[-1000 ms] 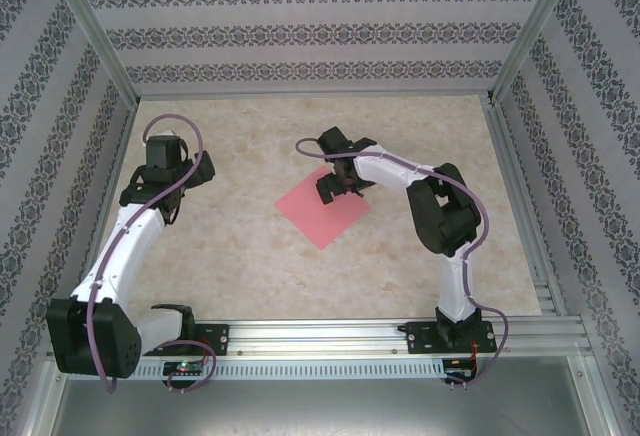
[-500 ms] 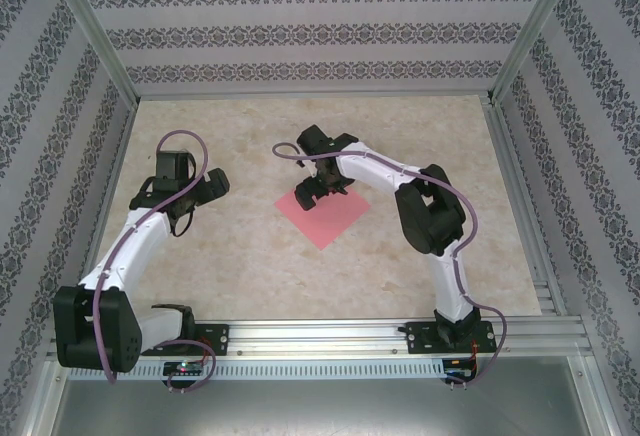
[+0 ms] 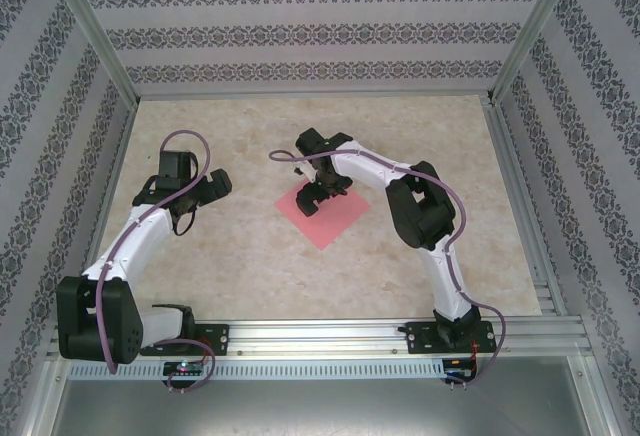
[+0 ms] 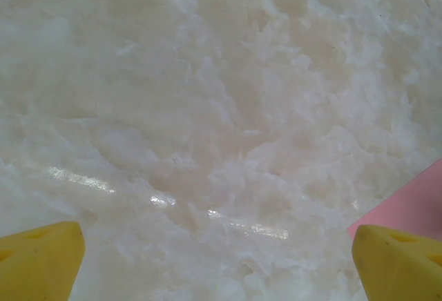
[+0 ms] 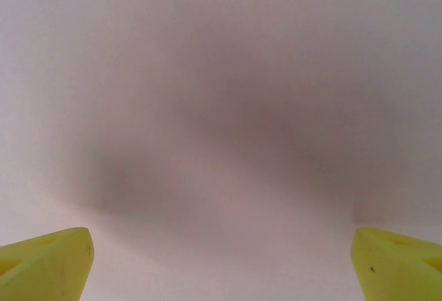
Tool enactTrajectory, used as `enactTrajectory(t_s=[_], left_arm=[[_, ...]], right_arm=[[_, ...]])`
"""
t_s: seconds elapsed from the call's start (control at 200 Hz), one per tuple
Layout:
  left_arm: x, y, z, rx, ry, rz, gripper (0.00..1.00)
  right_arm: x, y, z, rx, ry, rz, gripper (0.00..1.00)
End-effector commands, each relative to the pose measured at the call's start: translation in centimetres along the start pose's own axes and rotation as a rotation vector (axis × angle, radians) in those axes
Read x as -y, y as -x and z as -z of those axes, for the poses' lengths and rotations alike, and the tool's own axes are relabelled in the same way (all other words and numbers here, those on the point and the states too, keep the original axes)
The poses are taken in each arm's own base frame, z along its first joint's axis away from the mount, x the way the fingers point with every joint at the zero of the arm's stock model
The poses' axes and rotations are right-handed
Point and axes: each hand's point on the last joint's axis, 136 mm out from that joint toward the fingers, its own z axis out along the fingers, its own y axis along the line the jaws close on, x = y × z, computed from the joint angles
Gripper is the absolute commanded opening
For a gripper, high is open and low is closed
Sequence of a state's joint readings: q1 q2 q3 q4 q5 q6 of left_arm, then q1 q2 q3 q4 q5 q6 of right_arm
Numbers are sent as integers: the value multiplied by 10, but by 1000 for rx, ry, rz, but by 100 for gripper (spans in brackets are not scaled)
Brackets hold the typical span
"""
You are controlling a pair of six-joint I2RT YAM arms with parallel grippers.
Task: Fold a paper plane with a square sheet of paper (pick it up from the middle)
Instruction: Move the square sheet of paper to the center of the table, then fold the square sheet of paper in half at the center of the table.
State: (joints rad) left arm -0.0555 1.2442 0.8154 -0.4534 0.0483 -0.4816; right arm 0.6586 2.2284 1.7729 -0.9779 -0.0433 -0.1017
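The thin salmon-pink square sheet of paper lies flat on the marbled tabletop, with no fold made yet. The right gripper hovers over the sheet's middle, jaws spread and empty. The left gripper hangs left of the sheet, likewise spread.

No readable text, label or number anywhere (wall pattern is ornamental).

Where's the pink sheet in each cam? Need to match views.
Top external: square sheet of paper, table centre, under right gripper.
Left wrist: pink corner at right edge.
Right wrist: blurred pinkish surface between fingertips, probably it.
Shared landmark: marbled table top.
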Motion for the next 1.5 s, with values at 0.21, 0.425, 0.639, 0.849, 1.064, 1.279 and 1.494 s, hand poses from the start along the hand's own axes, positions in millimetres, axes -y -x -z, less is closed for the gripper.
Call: enactTrajectory(t_s=[0.21, 0.425, 0.639, 0.849, 1.064, 1.279, 1.494], left_arm=[[11, 9, 0, 22, -35, 11, 100], [10, 8, 0, 16, -30, 13, 100], [9, 8, 1, 14, -28, 13, 100], [8, 7, 1, 13, -22, 11, 100], [7, 7, 0, 12, -15, 12, 100], [7, 3, -2, 3, -22, 15, 100], [12, -5, -7, -17, -66, 24, 100]], right_arm=[[13, -15, -29, -86, -57, 41, 95], [15, -28, -47, -140, -68, 31, 91], [15, -29, -48, -132, -62, 20, 89], [13, -24, -45, -108, -34, 5, 84], [14, -23, -40, -99, -39, -9, 78], [-9, -20, -23, -52, 14, -16, 65], [-38, -3, 4, 91, 92, -181, 38]])
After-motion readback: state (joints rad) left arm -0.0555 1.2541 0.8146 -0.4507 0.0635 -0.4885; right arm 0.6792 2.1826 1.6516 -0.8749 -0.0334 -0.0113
